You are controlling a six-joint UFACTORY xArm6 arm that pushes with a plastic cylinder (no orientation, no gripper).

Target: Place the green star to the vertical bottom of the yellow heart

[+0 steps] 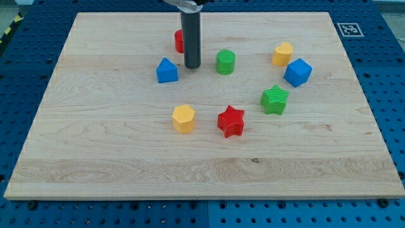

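Note:
The green star (274, 99) lies right of the board's centre. The yellow heart (283, 54) sits above it, toward the view's top right, about a block's width away and slightly to the right. My tip (192, 66) rests on the board in the upper middle, far to the left of both. It stands between the blue block (167, 70) on its left and the green cylinder (225, 62) on its right, touching neither. A red block (179, 40) is partly hidden behind the rod.
A blue cube (297, 72) sits just right of the gap between the yellow heart and the green star. A red star (231, 121) and a yellow hexagon (183, 118) lie near the centre of the wooden board (95, 158).

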